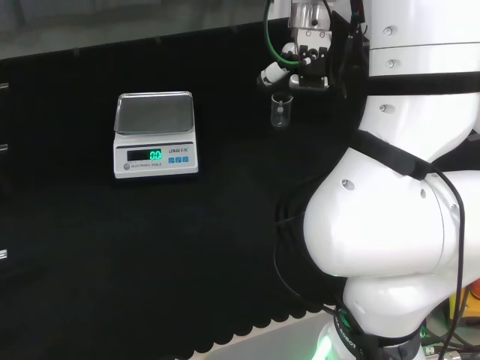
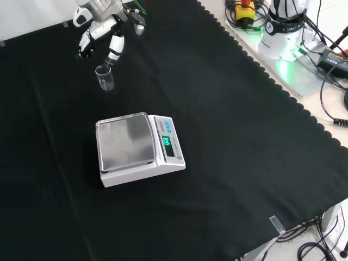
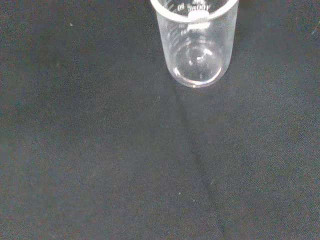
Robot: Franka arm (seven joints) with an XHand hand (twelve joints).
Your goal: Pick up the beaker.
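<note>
A small clear glass beaker [image 1: 280, 111] stands upright and empty on the black cloth. In the front view the beaker [image 2: 105, 78] is at the upper left, beyond the scale. The hand [image 1: 306, 66] hangs just above and to the right of it in the head view. Seen from the front, the hand [image 2: 103, 31] is over the beaker with its fingers [image 2: 115, 48] spread and pointing down, one tip close to the rim. Nothing is held. The wrist view looks down at the beaker [image 3: 196, 42] from close by, with printed markings near its rim.
A white digital scale [image 2: 138, 148] with a steel pan sits mid-cloth, nearer the front camera than the beaker; in the head view the scale [image 1: 155, 133] is to the left. Cables and boxes [image 2: 283, 32] lie past the cloth's scalloped edge.
</note>
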